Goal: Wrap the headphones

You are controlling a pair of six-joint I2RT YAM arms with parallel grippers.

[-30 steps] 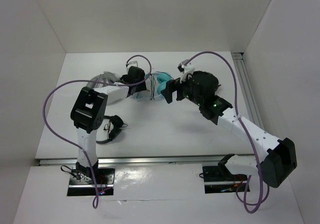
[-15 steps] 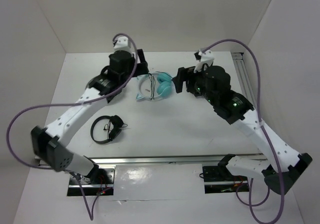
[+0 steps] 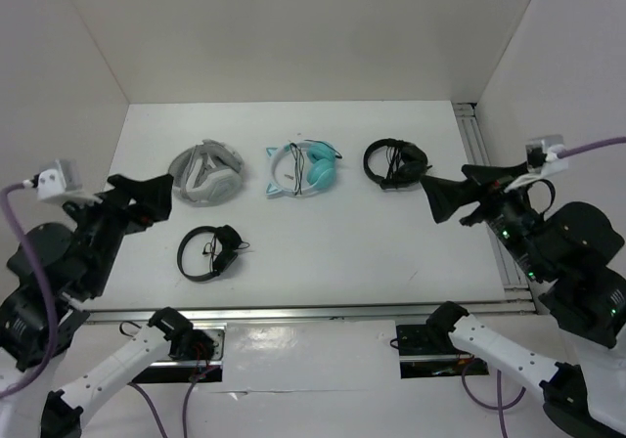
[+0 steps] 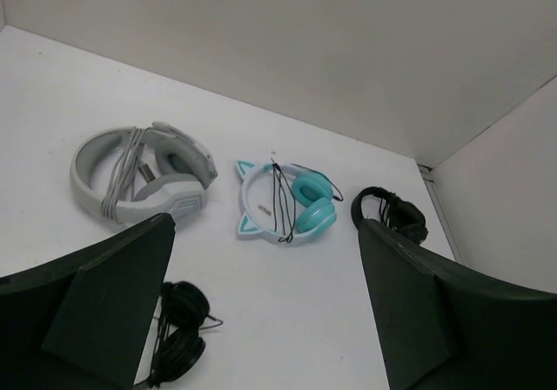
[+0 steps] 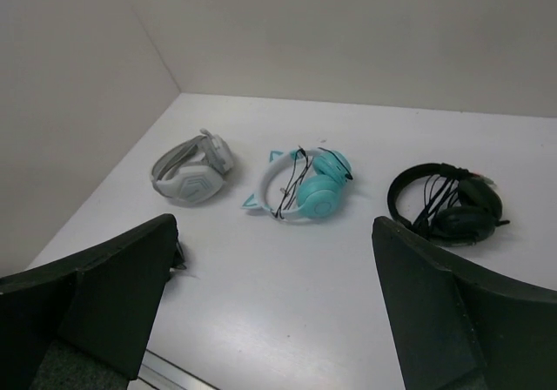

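Over table (image 3: 342,252) sides, left pincer (image 3: 156,197), right pincer (image 3: 436,199) both spread wide, empty; headphones (image 3: 318,174) lie between, untouched.

White table (image 3: 323,252) holds teal headphones (image 3: 303,169), grey-white headset (image 3: 207,174), black headphones (image 3: 394,161), small black headset (image 3: 210,252).

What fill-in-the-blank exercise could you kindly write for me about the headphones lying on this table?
Between the grey-white headset and the black headphones at the back right lie the ____ cat-ear headphones.
A thin black cable crosses their ____ headband.
The left pincer and the right pincer both stand ____, holding nothing.
Missing words: teal; white; open.
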